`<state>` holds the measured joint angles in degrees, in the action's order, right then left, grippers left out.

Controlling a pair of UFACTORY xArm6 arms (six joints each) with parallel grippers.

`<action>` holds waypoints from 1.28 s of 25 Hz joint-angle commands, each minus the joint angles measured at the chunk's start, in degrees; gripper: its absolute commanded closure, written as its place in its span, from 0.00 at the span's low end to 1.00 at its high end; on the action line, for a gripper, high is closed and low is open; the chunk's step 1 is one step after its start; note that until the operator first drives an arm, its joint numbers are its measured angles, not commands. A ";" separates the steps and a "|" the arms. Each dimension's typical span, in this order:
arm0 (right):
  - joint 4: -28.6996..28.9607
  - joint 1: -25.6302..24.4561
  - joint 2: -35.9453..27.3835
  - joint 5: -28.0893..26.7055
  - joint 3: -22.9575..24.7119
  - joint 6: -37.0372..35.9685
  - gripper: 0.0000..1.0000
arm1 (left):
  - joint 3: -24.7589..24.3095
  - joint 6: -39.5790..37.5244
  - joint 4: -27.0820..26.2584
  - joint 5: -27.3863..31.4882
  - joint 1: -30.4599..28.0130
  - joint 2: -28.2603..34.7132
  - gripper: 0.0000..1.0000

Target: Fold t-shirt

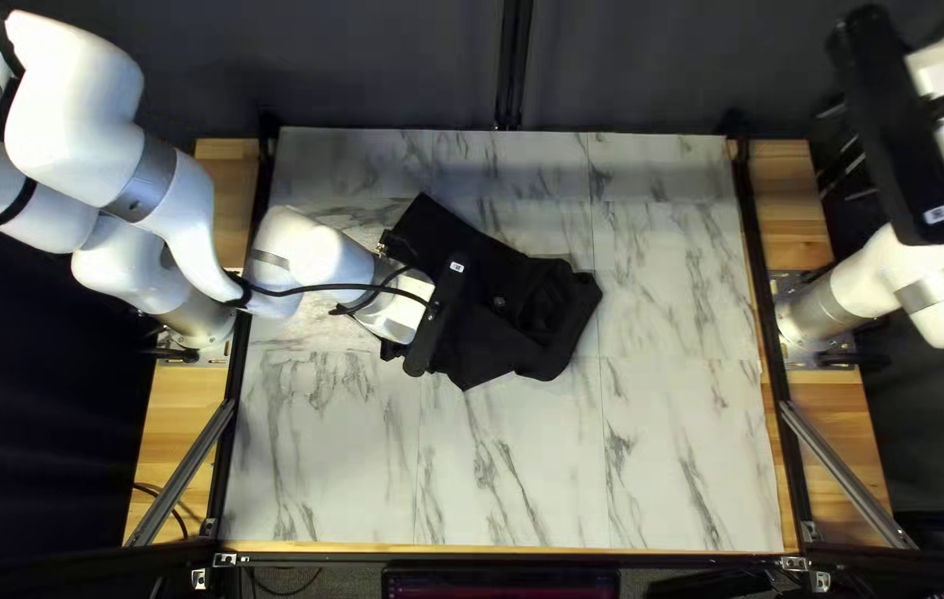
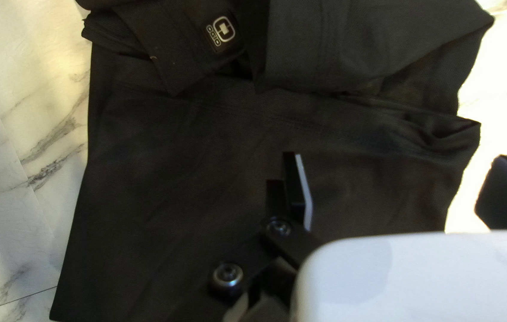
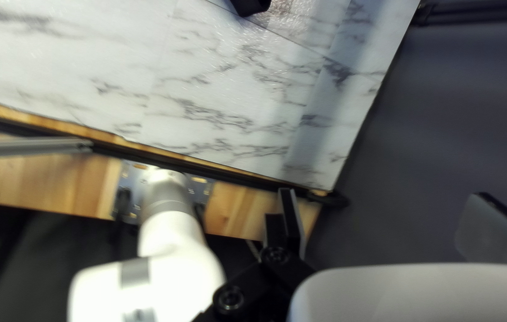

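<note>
Apparently above black t-shirt (image 1: 494, 316): left tool (image 1: 438, 320), open.

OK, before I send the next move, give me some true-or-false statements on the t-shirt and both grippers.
1. The left gripper is over the black t-shirt. True.
2. The right gripper is shut on a sleeve. False: it is open, away from the t-shirt.
3. A pale logo shows on the t-shirt. True.
4. The t-shirt is spread fully flat. False: parts are bunched and folded over.
5. The left gripper is open. True.
</note>
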<state>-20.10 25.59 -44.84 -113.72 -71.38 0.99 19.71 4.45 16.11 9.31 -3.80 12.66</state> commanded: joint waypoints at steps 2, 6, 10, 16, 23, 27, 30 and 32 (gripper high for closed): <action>0.00 0.01 -0.02 -0.02 0.01 0.08 0.00 | 0.00 0.00 0.00 0.00 0.00 0.00 0.00; 0.00 0.01 -0.02 -0.02 0.01 0.08 0.00 | 2.09 8.33 -6.93 0.68 0.20 -0.76 0.00; 0.00 0.01 -0.02 -0.02 0.01 0.08 0.00 | 6.92 20.30 -16.72 0.57 0.00 -4.47 0.00; 0.00 0.01 -0.02 -0.02 0.01 0.08 0.00 | 13.80 31.31 -26.06 2.83 -0.51 -10.15 0.00; 0.00 0.01 -0.02 -0.02 0.01 0.08 0.00 | 22.10 19.23 -13.85 9.04 -2.04 -17.68 0.00; 0.00 0.01 -0.02 -0.02 0.01 0.08 0.00 | 25.29 15.46 -9.45 12.30 -2.29 -19.08 0.00; 0.00 0.01 -0.02 -0.02 0.01 0.08 0.00 | 26.81 15.36 -8.65 13.89 -2.39 -19.69 0.43; 0.00 0.01 -0.02 -0.02 0.01 0.08 0.00 | 26.54 15.42 -8.51 14.09 -2.42 -19.61 1.00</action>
<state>-20.10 25.60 -44.86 -113.74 -71.38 1.07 46.27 19.94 7.27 22.96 -6.16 -6.94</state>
